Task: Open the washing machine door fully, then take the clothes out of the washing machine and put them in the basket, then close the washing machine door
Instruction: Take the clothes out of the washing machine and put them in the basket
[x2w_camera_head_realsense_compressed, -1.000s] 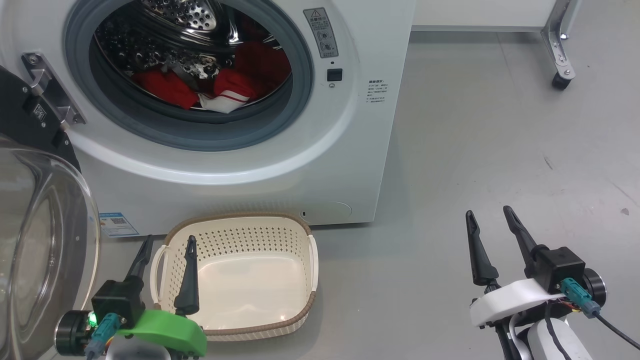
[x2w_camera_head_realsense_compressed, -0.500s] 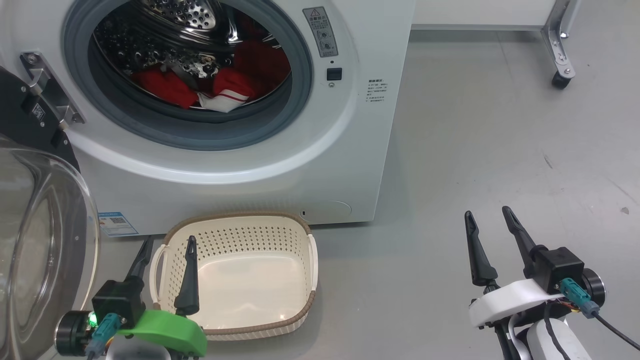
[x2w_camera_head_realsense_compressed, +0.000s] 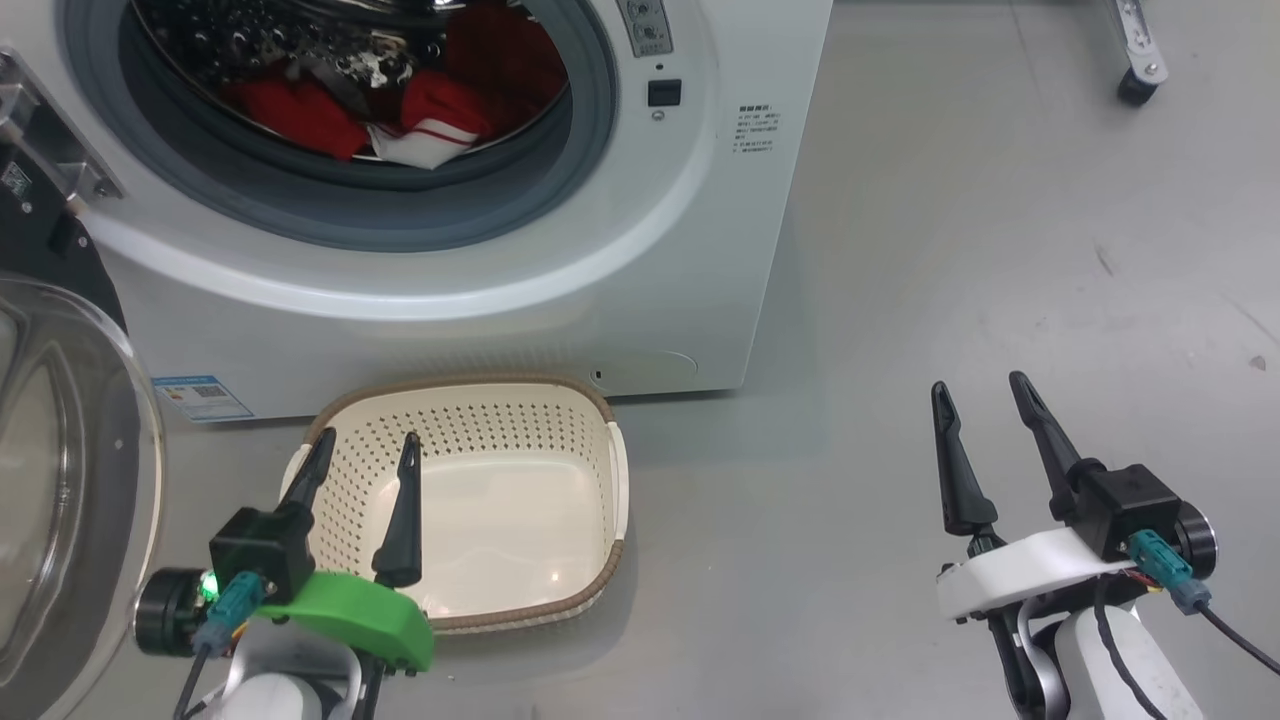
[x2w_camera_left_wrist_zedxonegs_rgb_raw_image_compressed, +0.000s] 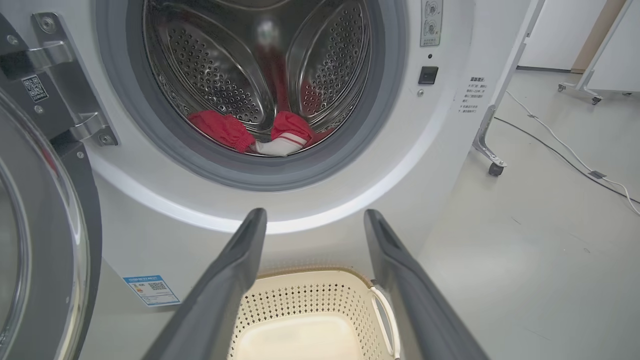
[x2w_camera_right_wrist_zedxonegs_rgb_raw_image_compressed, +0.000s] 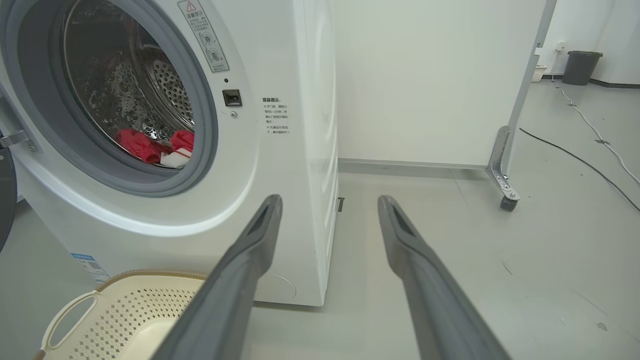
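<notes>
On the grey floor (x2w_camera_head_realsense_compressed: 950, 250), the following items are being shown, largest first.

The washing machine (x2w_camera_head_realsense_compressed: 600, 280): white, front-loading; its round drum mouth is being left uncovered.

The washing machine door (x2w_camera_head_realsense_compressed: 70, 480): is being kept swung wide on its hinge at the machine's left side, glass bowl bulging outward.

The basket (x2w_camera_head_realsense_compressed: 560, 400): cream, perforated, is being kept on the floor just in front of the machine, below the drum mouth, with its bottom being shown bare.

The clothes (x2w_camera_head_realsense_compressed: 300, 105): red with white panels, are being kept low inside the drum, behind the grey rubber ring (x2w_camera_head_realsense_compressed: 330, 220).

The left gripper (x2w_camera_head_realsense_compressed: 367, 440): is being held over the basket's left part, fingers spread wide, nothing being gripped or touched.

The right gripper (x2w_camera_head_realsense_compressed: 979, 386): is being held over bare floor, well apart from the basket and to the right of the machine, fingers likewise spread, nothing being grasped.
</notes>
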